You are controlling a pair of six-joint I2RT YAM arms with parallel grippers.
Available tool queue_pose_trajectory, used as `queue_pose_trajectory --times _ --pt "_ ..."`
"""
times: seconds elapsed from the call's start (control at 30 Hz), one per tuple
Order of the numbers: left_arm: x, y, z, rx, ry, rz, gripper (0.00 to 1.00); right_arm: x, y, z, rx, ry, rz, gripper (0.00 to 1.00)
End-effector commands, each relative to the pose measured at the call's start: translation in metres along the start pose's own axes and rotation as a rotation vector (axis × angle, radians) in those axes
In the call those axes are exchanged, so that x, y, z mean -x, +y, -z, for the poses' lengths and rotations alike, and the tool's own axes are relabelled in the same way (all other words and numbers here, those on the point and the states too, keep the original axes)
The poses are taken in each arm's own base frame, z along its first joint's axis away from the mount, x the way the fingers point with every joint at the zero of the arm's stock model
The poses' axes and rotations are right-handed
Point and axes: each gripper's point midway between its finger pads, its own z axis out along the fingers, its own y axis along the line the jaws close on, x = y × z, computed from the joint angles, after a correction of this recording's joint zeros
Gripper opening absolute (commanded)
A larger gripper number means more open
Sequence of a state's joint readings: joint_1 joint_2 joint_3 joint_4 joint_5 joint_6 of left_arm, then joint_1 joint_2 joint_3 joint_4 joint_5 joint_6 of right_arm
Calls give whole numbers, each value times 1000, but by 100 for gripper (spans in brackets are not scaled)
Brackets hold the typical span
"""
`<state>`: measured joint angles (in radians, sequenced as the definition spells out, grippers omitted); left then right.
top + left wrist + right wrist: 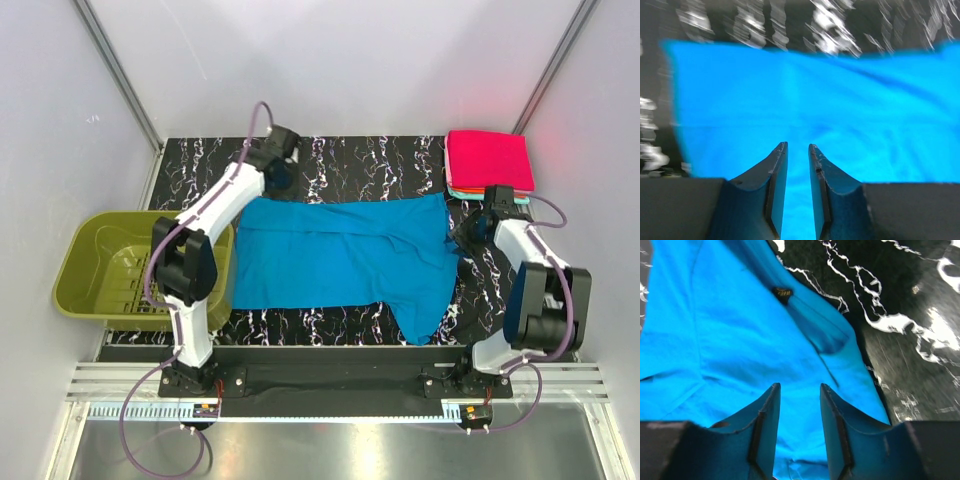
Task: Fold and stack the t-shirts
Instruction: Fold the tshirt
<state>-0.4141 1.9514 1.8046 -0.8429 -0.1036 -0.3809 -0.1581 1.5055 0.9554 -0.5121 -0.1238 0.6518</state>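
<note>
A blue t-shirt [340, 255] lies spread flat on the black marbled table, with one sleeve hanging toward the near edge. My left gripper [277, 177] is over the shirt's far left corner. In the left wrist view its jaws [797, 145] stand a narrow gap apart, empty, well above the blue cloth [805, 90]. My right gripper [468, 235] is at the shirt's right edge. In the right wrist view it [800, 385] is open and empty over the cloth near the collar label [782, 291]. A folded stack with a red shirt [489, 160] on top sits at the far right.
An olive-green basket [95, 250] stands off the table's left edge beside the left arm. Bare marbled table [360, 160] runs behind the shirt and along the near edge [300, 325]. Grey walls close in on the left, far and right sides.
</note>
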Motion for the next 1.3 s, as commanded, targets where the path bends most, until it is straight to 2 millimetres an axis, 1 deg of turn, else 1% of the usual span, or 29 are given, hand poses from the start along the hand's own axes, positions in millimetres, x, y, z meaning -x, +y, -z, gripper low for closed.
queue_pose_trajectory --times 0.0,0.03,0.07,0.1,0.13,0.2,0.23,0.27,0.3,0.37,0.4,0.43,0.47,0.5,0.57,0.7,0.77,0.8,0.83,0.87,0.9,0.93,0.97,1.0,1.1,1.13,1.2,1.23,1.27 --pt "-22 -42 16 -130 15 -26 29 -1 10 -10 27 54 -14 42" --pt "-29 -49 17 -147 23 -30 29 -5 4 -13 7 65 -26 41" --pt "-46 -46 9 -135 57 -14 29 -6 -1 -16 -16 62 -43 41" --pt "-50 -55 10 -179 59 -10 29 -4 -11 -19 -58 38 -46 41" --pt "-69 -53 3 -168 96 -17 29 -8 -19 -21 -86 36 -51 41" --pt "-83 -49 -6 -144 109 -11 30 -7 -32 -23 -137 11 -52 41" --pt "-94 -49 -10 -132 129 -20 30 -11 -40 -25 -166 12 -57 41" --pt "-110 -39 -19 -90 159 -19 29 -13 -45 -27 -180 15 -72 41" --pt "-118 -31 -24 -43 164 -25 29 -8 -58 -27 -229 -10 -88 41" --pt "-144 -22 -32 18 199 -39 28 -12 -75 -28 -270 0 -104 41" --pt "-150 -16 -34 56 196 -47 28 -11 -81 -27 -280 1 -109 41" --pt "-158 -17 -34 68 201 -57 28 -10 -93 -25 -303 9 -134 41" --pt "-171 -12 -36 91 222 -53 28 -9 -100 -23 -314 18 -144 41" --pt "-173 -10 -35 107 212 -54 28 -10 -103 -22 -309 32 -159 41" --pt "-189 -9 -33 134 218 -62 28 -9 -115 -18 -335 36 -184 41" --pt "-197 -10 -21 159 180 -72 30 -7 -129 -7 -374 15 -198 41" --pt "-198 -8 -19 164 173 -60 30 -1 -116 1 -311 -4 -180 37" --pt "-195 -8 -16 165 161 -54 31 -2 -101 4 -241 10 -183 33" --pt "-193 -8 -15 164 154 -53 31 1 -92 9 -195 1 -184 21" --pt "-189 -10 -14 157 145 -54 32 6 -78 18 -134 -29 -181 14" --pt "-186 -12 -12 152 137 -54 32 4 -64 21 -72 -23 -175 7" --pt "-181 -16 -10 141 126 -48 32 7 -51 28 -23 -51 -182 0" --pt "-179 -18 -9 135 125 -52 33 6 -44 30 -2 -55 -181 0" --pt "-177 -20 -9 123 123 -51 33 2 -29 31 40 -43 -162 0" --pt "-172 -27 -8 102 120 -53 33 -9 -12 25 65 -17 -161 0" --pt "-172 -28 -8 101 121 -53 33 -18 -11 18 51 9 -168 0" --pt "-173 -26 -9 104 125 -54 33 -20 -8 8 58 13 -178 0" --pt "-175 -26 -9 106 128 -54 33 -26 -13 0 39 39 -194 0" --pt "-176 -25 -10 109 132 -54 33 -26 -14 -4 31 42 -196 0"
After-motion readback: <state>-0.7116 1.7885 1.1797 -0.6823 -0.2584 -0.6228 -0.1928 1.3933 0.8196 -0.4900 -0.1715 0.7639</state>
